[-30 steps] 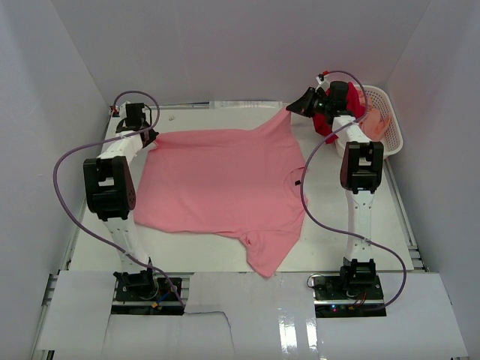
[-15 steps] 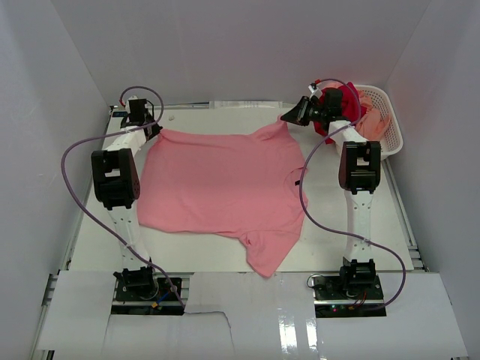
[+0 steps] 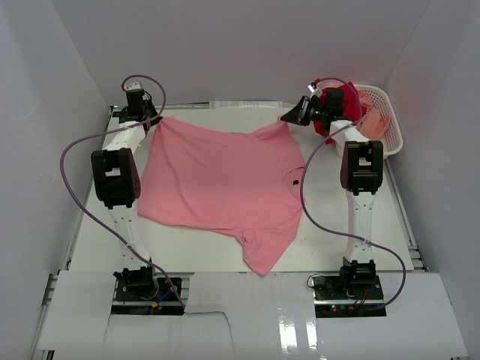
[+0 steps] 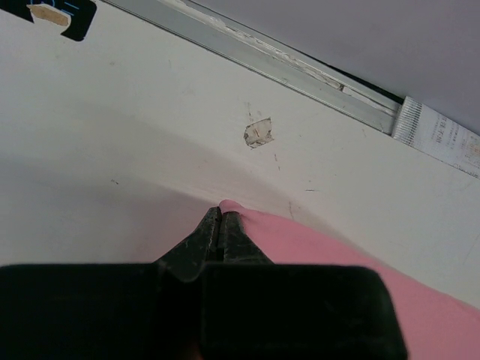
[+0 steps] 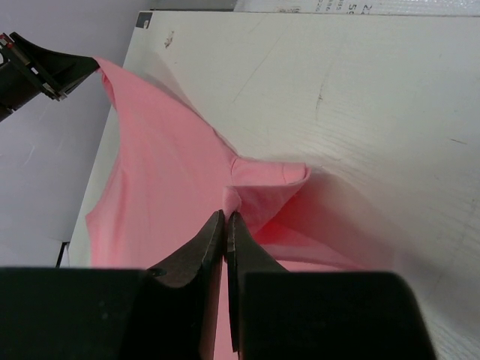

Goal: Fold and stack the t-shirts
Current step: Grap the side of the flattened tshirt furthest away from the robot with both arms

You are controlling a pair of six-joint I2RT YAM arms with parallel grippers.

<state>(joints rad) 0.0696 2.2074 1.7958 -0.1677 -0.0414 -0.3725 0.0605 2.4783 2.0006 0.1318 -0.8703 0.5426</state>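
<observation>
Top external view: the pink t-shirt [image 3: 225,180] lay spread across the middle of the table [image 3: 330,225], with its neck opening toward the right of the frame, its hem toward the left, and one sleeve trailing to the lower centre. The left hand [image 3: 152,120], at the upper left, was closed tight on the far hem corner. The left wrist view showed its tips pinched together on a small point of pink cloth just above the bare table. The right hand [image 3: 291,116], at the upper right, was likewise closed on the far sleeve. In the right wrist view the sleeve edge curled over beside the shut tips, and the cloth ran from there toward the other hand. The far edge appeared slightly raised between the two grips, while the near part lay flat with mild wrinkles. The deep red t-shirt [image 3: 347,100] sat bunched at the left rim of the white basket [image 3: 391,135] in the upper right corner, partly hidden by the right arm. The peach t-shirt [image 3: 373,120] lay inside the basket. The step in hand was judged to be the first fold, or a final straightening, of the pink shirt. Done well, both hands would travel together at equal height and pace. That would keep the held edge straight and gently taut, so the cloth lands square rather than skewed or doubled under.
</observation>
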